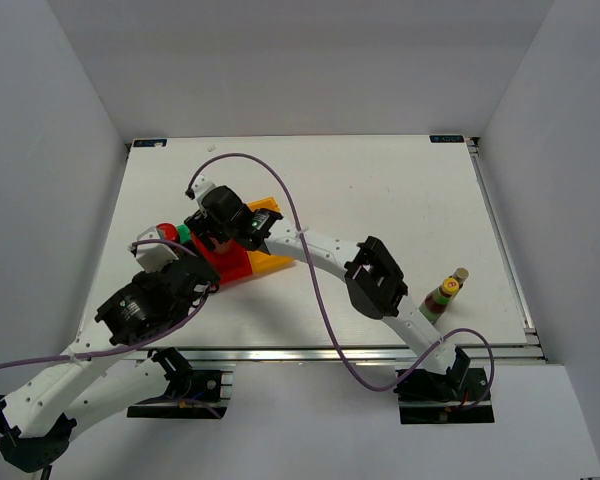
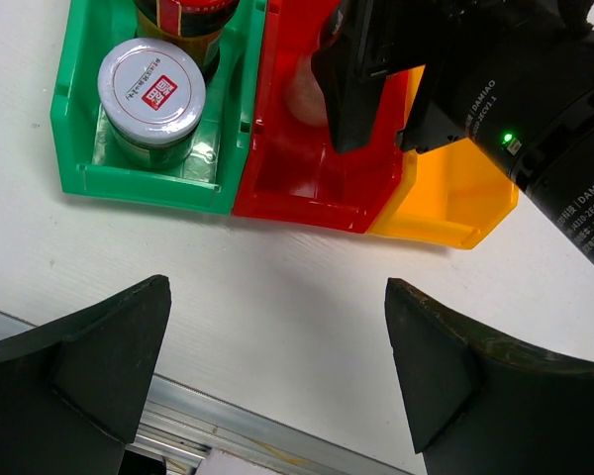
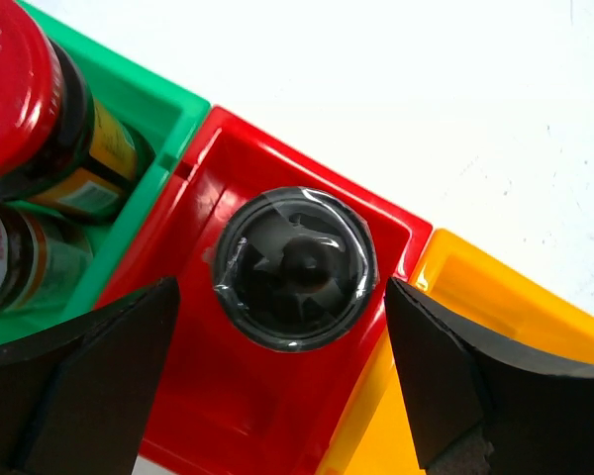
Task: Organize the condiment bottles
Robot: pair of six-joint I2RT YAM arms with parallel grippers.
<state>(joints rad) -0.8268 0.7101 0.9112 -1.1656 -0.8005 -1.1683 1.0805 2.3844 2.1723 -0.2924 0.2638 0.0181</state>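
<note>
Above the table (image 1: 380, 200), left gripper (image 2: 277, 297) gapes empty; right gripper (image 3: 282, 297) gapes over the red bin's (image 3: 228, 416) black-lidded jar (image 3: 295, 267).

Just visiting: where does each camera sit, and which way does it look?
Top external: fixed above and behind, looking down on the white table; left arm and right arm show, plus the slim green-necked sauce bottle.
Left wrist: on the left arm, looking down past the open left gripper at the green plastic bin holding a silver-lidded jar.
Right wrist: on the right arm, looking down at a slant past the open right gripper at a black-lidded jar in the red plastic bin.
Shared: both wrist views show the green and red bins.
</note>
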